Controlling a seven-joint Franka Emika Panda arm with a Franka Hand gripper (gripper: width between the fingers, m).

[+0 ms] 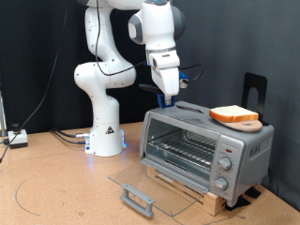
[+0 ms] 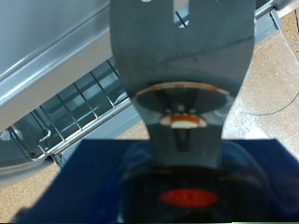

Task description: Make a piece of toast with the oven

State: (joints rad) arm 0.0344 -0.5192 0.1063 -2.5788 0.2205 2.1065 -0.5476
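A white Franka Panda arm rises from its base on the brown table (image 1: 56,187), bends at the elbow near the exterior view's top and drops its forearm steeply, so the hand points almost straight down with the gripper (image 1: 169,97) hanging just above the top of the silver-grey toaster oven (image 1: 202,147), over the end toward the exterior view's left. Its jaws are closed on a spatula, though the fingertips are small and dark against the backdrop in the exterior view, and in the wrist view the spatula's blurred grey blade fills the middle of the picture above them. The piece of toast (image 1: 233,115), pale tan with an orange-brown crust, lies on a round light wooden board (image 1: 247,123) on the oven's roof, well apart from the jaws toward the exterior view's right; the spatula's dark handle is held between the fingers. Below the jaws the oven's glass door (image 1: 150,186) is folded down flat onto the table, its grey handle (image 1: 138,199) at the near edge, leaving the cavity exposed with the wire rack (image 1: 183,148) inside. The wrist view looks down past the hand onto that wire rack and the oven's metal frame. Two knobs (image 1: 226,161) line the oven's front panel, far from the jaws.
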